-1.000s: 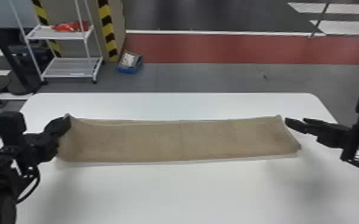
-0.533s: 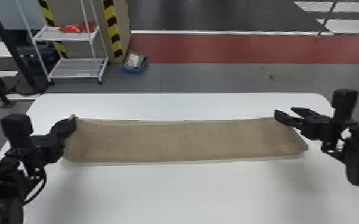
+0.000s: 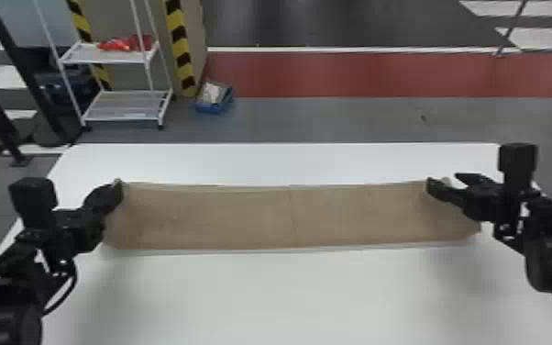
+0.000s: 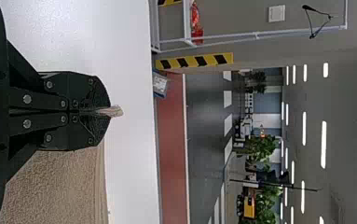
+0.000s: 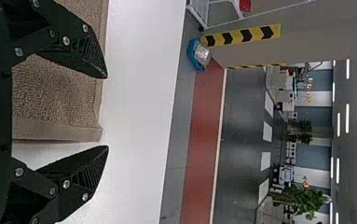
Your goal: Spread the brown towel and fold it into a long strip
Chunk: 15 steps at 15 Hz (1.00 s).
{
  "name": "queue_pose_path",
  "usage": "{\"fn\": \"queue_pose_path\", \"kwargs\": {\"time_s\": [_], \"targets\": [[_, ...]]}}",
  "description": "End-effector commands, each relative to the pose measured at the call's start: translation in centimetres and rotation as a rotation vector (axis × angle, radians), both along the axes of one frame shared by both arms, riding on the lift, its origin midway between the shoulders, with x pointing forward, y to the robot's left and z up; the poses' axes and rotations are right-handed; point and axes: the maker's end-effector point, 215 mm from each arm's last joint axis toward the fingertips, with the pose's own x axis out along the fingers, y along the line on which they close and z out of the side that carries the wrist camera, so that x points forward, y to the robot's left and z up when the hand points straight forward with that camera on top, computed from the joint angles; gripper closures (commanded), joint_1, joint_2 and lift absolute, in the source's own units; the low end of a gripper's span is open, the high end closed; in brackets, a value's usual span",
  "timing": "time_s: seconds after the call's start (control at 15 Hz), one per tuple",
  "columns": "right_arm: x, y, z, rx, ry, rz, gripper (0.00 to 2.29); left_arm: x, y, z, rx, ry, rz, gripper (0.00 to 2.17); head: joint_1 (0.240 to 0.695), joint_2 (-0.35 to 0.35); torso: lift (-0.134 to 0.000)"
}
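In the head view, the brown towel (image 3: 252, 218) makes a long strip across the white worktop (image 3: 289, 293), its two long sides running roughly in line with the worktop's far edge. A band of white surface lies between that edge and the towel's far side, and a much broader stretch spreads out on the near side, giving sideways and forward room. The left hand (image 3: 115, 186) is at the far corner of the towel's left end; the right hand (image 3: 445, 180) is at the far corner of the right end, its fingers spread. On the floor past the worktop stand a white rack (image 3: 124, 114) and, near it, a blue box (image 3: 214, 108). In the left wrist view, the left hand (image 4: 110, 112) is pinched tight on the towel, a small tip of cloth poking out past its fingers, with more towel beside it. In the right wrist view, the right hand (image 5: 107, 112) is wide, one finger over the towel and the other past its end edge, over white worktop; the towel's hemmed corner shows in the gap between them, not gripped.
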Motion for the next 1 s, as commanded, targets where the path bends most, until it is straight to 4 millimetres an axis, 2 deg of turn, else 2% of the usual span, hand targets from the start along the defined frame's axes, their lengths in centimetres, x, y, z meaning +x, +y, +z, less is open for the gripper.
{"fn": "queue_pose_path", "kwargs": {"time_s": [0.0,0.27,0.4,0.53,0.73,0.8,0.93], "targets": [[-0.2,-0.5,-0.9,-0.017,0.026,-0.006,0.46,0.1,0.0,0.0,0.001,-0.002,0.000,1.18,0.695,0.010,-0.123],[-0.5,-0.7,-1.5,-0.016,0.046,-0.008,0.85,0.1,0.1,0.1,0.004,-0.002,0.000,1.18,0.695,0.004,-0.123],[-0.6,-0.7,-1.4,-0.009,0.041,0.001,0.86,0.1,0.2,0.1,0.004,-0.002,0.002,1.18,0.695,0.004,-0.123],[-0.7,-0.8,-1.2,-0.003,0.036,0.001,1.00,0.1,0.2,0.1,0.004,-0.002,0.002,1.18,0.695,0.005,-0.123],[-1.3,-1.1,-0.8,0.006,0.021,0.003,1.04,0.1,0.3,0.4,0.005,-0.007,0.004,1.18,0.695,0.005,-0.123],[-1.6,-1.4,-0.6,0.010,0.014,0.001,1.43,0.0,0.2,0.5,0.004,-0.008,0.002,1.18,0.695,0.005,-0.123],[-2.4,-2.5,-0.5,0.016,0.001,-0.017,1.51,-0.2,0.5,1.0,0.001,-0.018,0.008,1.18,0.695,0.000,-0.123]]}}
